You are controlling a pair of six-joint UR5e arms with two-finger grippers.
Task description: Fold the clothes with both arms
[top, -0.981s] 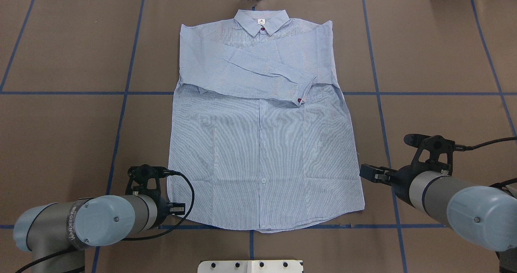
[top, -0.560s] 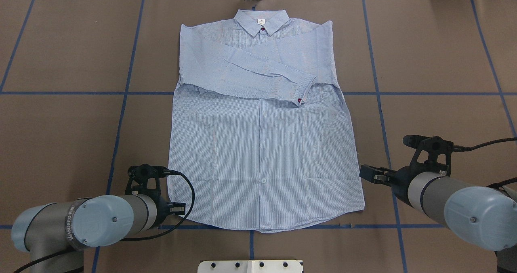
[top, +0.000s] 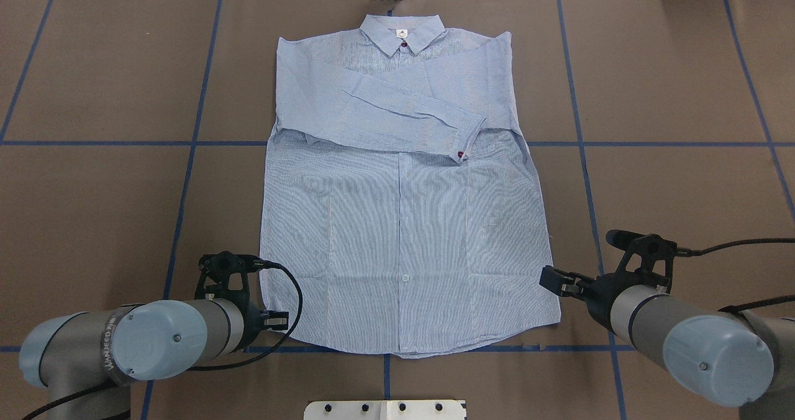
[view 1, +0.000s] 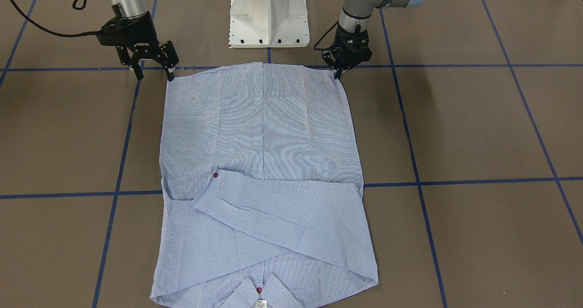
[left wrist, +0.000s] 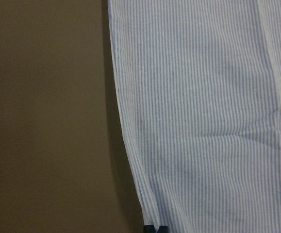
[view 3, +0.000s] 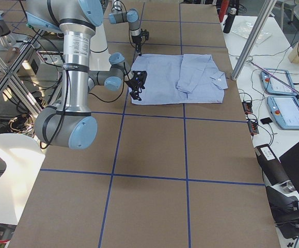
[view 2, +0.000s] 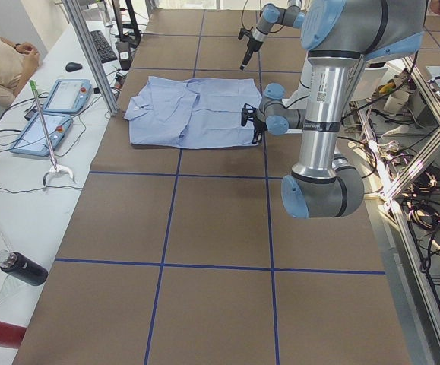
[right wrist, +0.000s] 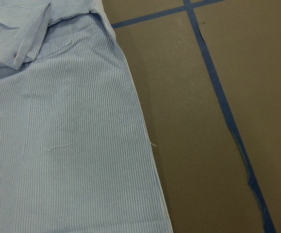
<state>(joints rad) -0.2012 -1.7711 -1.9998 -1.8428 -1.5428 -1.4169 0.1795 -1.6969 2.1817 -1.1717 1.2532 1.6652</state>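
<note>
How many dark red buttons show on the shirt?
2 on the shirt: one dark red button at the collar; the other on the cuff of the folded sleeve. More may be hidden beneath.

Bright, even light from above; soft shadows on the table (view 1: 478,125). Moiré ripples the shirt (view 1: 273,130). Left wrist view dim, perhaps soft.

This is a robotics laboratory. Indicators: a brown-covered work table (top: 93,221) gridded with blue tape lines (top: 188,178), a white robot pedestal base (view 1: 268,12), blue-framed teach pendant tablets (view 2: 66,96) on a white side bench (view 2: 22,213), aluminium frame posts (view 2: 90,57), and loose cable bundles (view 2: 413,209).
</note>
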